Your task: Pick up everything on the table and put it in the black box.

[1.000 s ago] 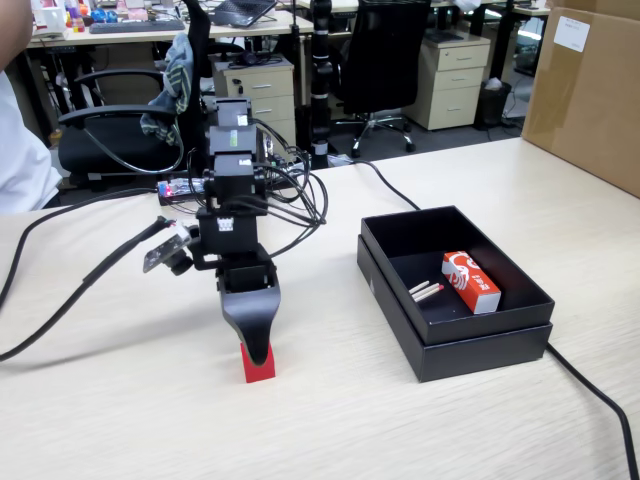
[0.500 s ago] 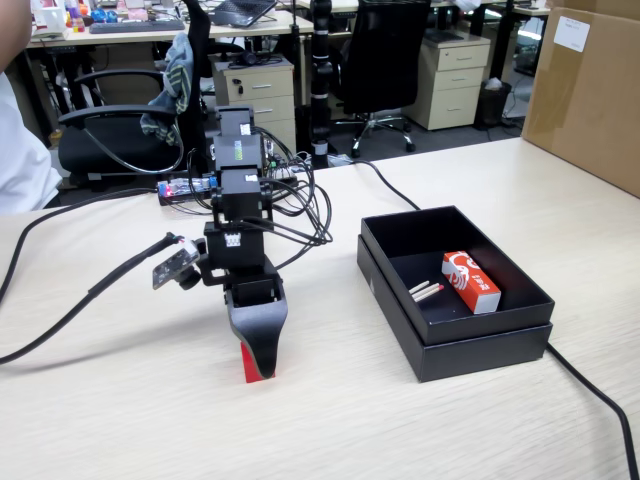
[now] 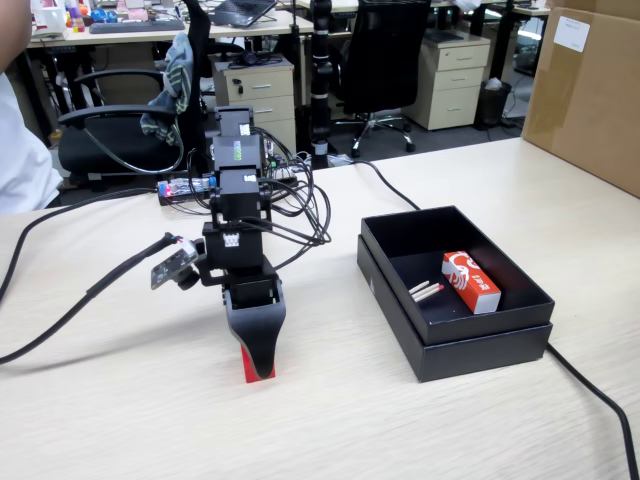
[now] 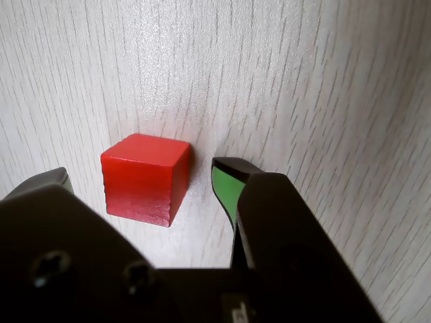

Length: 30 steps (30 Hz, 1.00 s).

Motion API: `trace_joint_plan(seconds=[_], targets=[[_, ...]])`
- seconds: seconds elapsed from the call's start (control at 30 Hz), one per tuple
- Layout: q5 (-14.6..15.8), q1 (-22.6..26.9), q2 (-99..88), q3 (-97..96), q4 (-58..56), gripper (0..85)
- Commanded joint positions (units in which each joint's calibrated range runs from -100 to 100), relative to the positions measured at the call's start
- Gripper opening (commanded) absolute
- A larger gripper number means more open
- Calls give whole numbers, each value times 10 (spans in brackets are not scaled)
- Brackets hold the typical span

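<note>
A red cube rests on the pale wooden table. In the wrist view it lies between my open jaws, with a clear gap on each side; the green-padded finger stands to its right. In the fixed view my gripper points straight down at the table and covers most of the cube, of which only a red edge shows. The black box stands to the right in the fixed view, and holds a red-and-white packet and some thin sticks.
Cables trail behind the arm's base, and one black cable runs along the table past the box's right side. A cardboard box stands at the far right. Office chairs and drawer units are beyond the table.
</note>
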Motion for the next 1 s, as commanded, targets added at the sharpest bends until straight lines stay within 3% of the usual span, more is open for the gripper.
trace_joint_plan(seconds=[0.0,0.1,0.2,0.3,0.4,0.7,0.97], targets=[[-1,0,-7,26,2,380],[0,0,-8,25,2,291],[0,0,-9,22,1,257],[1,0,-15,27,1,104],[2,0,-17,27,1,9],[6,-4,-110,-15,-2,9],[22,-5,-332,-106,-2,9]])
